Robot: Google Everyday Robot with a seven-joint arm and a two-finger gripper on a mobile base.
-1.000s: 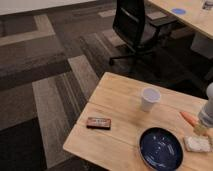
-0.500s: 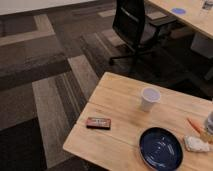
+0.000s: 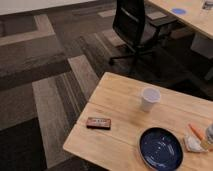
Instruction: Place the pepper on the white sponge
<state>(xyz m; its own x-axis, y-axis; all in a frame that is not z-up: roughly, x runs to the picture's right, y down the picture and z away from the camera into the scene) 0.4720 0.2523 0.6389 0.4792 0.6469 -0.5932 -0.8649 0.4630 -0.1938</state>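
Observation:
The pepper (image 3: 195, 131) is a slim orange-red piece slanting well above the table near the right edge. Its lower end meets my gripper (image 3: 207, 140), which shows only as a pale grey shape cut off by the right border and is shut on it. The white sponge (image 3: 192, 145) lies directly below the pepper, beside the plate's right rim. The pepper's tip hangs high above the sponge; they do not touch.
A dark blue plate (image 3: 161, 148) sits at the front of the wooden table (image 3: 120, 107). A white translucent cup (image 3: 150, 98) stands mid-table and a dark box with red markings (image 3: 98, 123) lies near the left edge. A black office chair (image 3: 132, 27) stands behind, on carpet.
My gripper has dropped lower and slid toward the right border, so less of the arm shows. The pepper has moved with it, down and right, closer to the sponge.

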